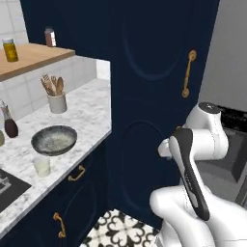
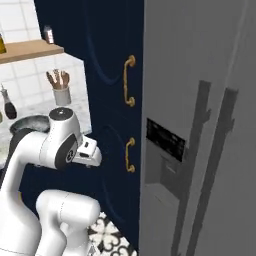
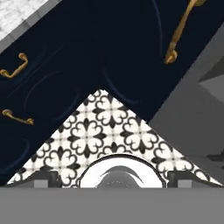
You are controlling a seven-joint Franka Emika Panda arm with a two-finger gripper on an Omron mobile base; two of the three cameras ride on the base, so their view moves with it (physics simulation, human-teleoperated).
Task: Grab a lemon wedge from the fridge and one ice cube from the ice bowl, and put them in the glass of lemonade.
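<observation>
Marble counter point(image 1: 91, 113) fills the left of the left base view, carrying a grey cup of wooden utensils point(image 1: 57, 99) at upper left, the ice bowl point(image 1: 54, 140) below it and the pale glass of lemonade point(image 1: 42, 165) just beneath the bowl, near the counter's front edge. Navy cabinets point(image 1: 149, 96) with brass handles stand at centre, and in the right base view the fridge point(image 2: 200, 130) takes the right half, both doors shut. Low in the hand view, the gripper point(image 3: 111, 178) points down at patterned floor tiles point(image 3: 105, 127), its jaws spread wide and holding nothing.
</observation>
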